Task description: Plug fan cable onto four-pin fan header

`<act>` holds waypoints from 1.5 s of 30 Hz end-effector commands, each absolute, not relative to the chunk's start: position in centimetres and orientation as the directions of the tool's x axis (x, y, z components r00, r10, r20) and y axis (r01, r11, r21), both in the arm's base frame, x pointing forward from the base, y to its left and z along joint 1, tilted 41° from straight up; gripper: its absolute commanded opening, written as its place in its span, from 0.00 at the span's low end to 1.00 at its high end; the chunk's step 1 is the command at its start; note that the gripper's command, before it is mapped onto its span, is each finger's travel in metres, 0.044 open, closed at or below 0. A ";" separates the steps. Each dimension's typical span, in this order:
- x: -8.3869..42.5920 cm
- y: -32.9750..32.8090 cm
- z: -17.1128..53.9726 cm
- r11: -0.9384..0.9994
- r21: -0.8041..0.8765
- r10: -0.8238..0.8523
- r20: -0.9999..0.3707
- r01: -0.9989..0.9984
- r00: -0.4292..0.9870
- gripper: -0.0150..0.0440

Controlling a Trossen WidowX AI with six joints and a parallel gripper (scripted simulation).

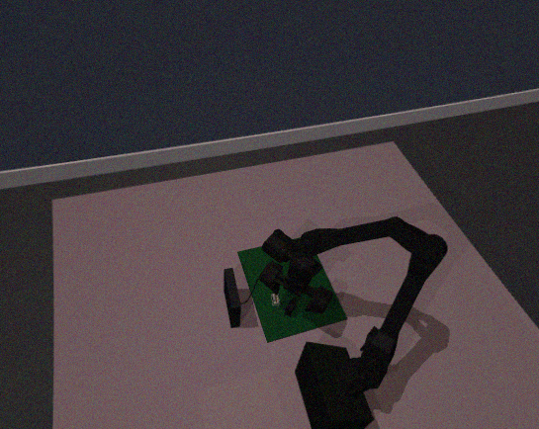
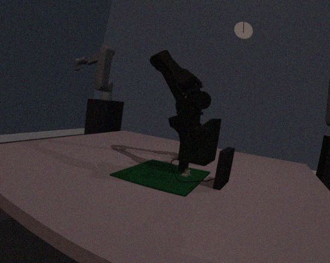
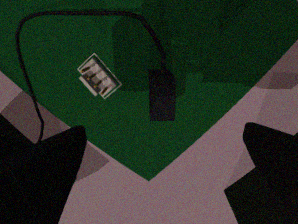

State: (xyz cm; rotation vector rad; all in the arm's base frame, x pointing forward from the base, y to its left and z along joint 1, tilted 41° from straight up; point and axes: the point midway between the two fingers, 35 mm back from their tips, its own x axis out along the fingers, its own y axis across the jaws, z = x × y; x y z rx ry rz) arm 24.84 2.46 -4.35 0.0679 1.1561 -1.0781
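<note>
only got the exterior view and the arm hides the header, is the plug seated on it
observer: no. The wrist view shows the plug lying on the board beside the header, apart from it.
operator: is it being held
observer: no. The claw is open above the board, with its fingers wide apart and nothing between them.
operator: anything tangled round the pins
observer: no. The cable loops wide around the header without touching it. In the top view it runs off the board's edge to the fan.
</note>
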 end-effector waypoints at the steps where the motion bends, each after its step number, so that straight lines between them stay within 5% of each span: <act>1: 24.7 1.7 -5.3 0.534 -0.462 -0.653 -0.757 0.708 -0.001 1.00; 45: 24.7 -1.6 -9.0 0.533 -0.463 -0.655 -0.756 0.708 -0.001 1.00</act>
